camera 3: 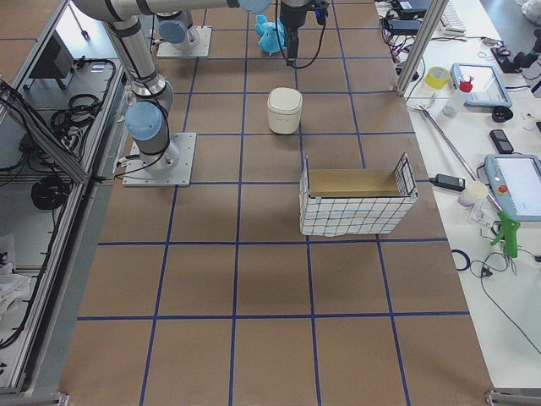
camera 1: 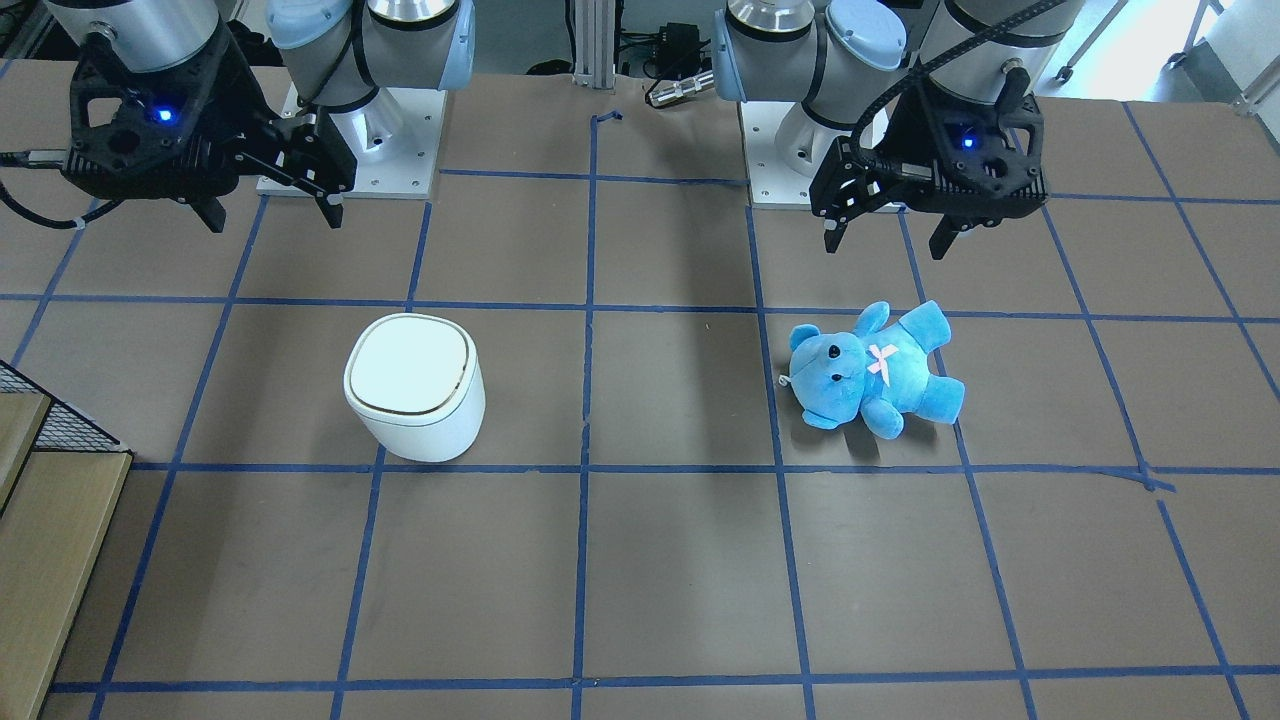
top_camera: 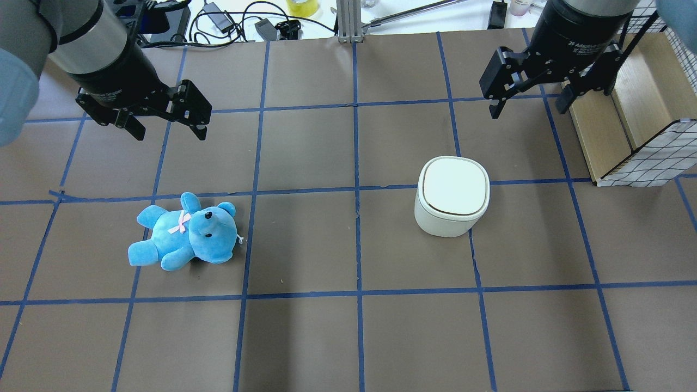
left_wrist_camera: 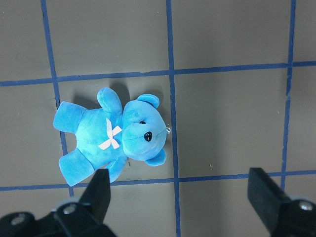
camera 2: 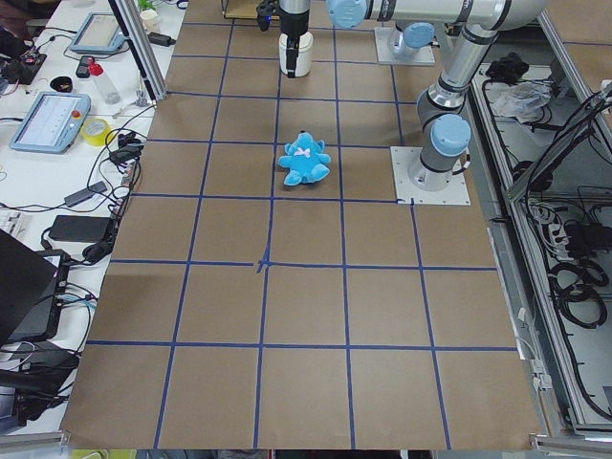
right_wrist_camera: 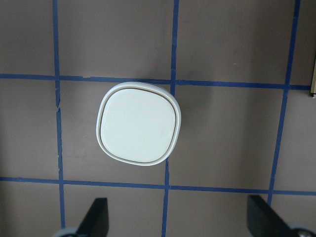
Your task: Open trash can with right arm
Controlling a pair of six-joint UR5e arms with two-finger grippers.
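The trash can [camera 1: 415, 385] is a small white rounded-square bin whose flat lid, rimmed with a thin gold line, lies shut. It stands upright on the brown table, also in the overhead view [top_camera: 452, 196] and the right wrist view [right_wrist_camera: 139, 123]. My right gripper [camera 1: 275, 215] [top_camera: 528, 109] is open and empty. It hangs above the table and touches nothing; its fingers [right_wrist_camera: 97, 217] show below the can in the wrist view. My left gripper [camera 1: 885, 245] [top_camera: 170, 133] is open and empty, above and apart from the teddy.
A blue teddy bear [camera 1: 875, 370] [top_camera: 185, 231] [left_wrist_camera: 113, 138] lies on its back on the robot's left half of the table. A wire-mesh basket with a wooden floor [top_camera: 626, 109] [camera 3: 355, 203] stands at the robot's far right, close to the right gripper. Blue tape lines grid the table.
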